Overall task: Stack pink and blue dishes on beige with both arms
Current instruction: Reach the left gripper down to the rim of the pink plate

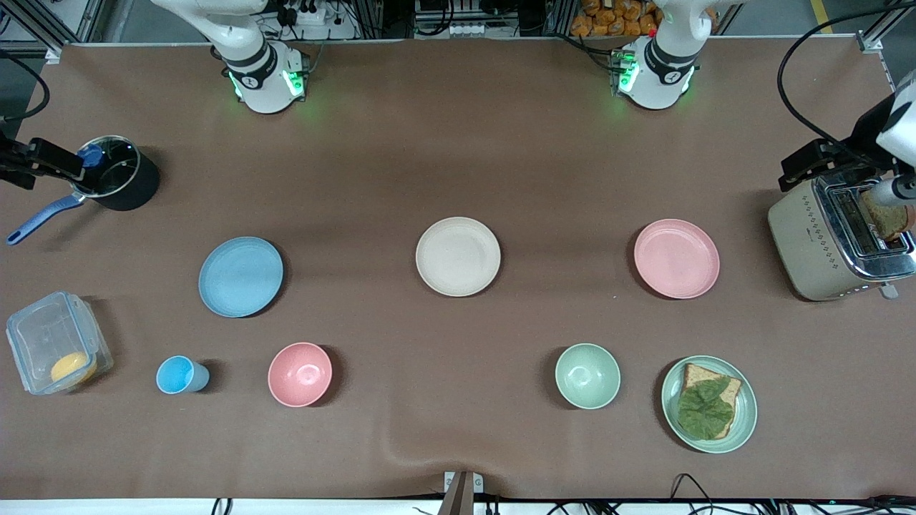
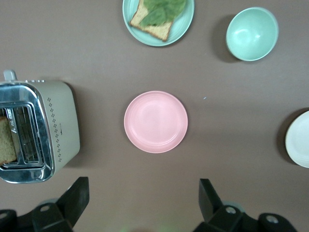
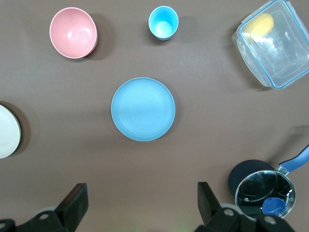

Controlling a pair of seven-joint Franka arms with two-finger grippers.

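The beige plate (image 1: 458, 256) lies flat at the table's middle. The pink plate (image 1: 676, 258) lies beside it toward the left arm's end, and the blue plate (image 1: 240, 276) toward the right arm's end. All three are apart and bare. My left gripper (image 2: 144, 188) hangs open high above the table by the pink plate (image 2: 156, 121), holding nothing. My right gripper (image 3: 143, 191) is open too, high up by the blue plate (image 3: 143, 109). Both wrist views catch an edge of the beige plate (image 2: 299, 140) (image 3: 7, 131). The front view shows the arms' bases, and both grippers at its edges.
A toaster (image 1: 834, 236) with bread stands past the pink plate. Nearer the camera are a mint plate with bread (image 1: 708, 404), a mint bowl (image 1: 587, 375), a pink bowl (image 1: 300, 374), a blue cup (image 1: 179, 375) and a clear box (image 1: 57, 342). A black pot (image 1: 118, 175) sits farther back.
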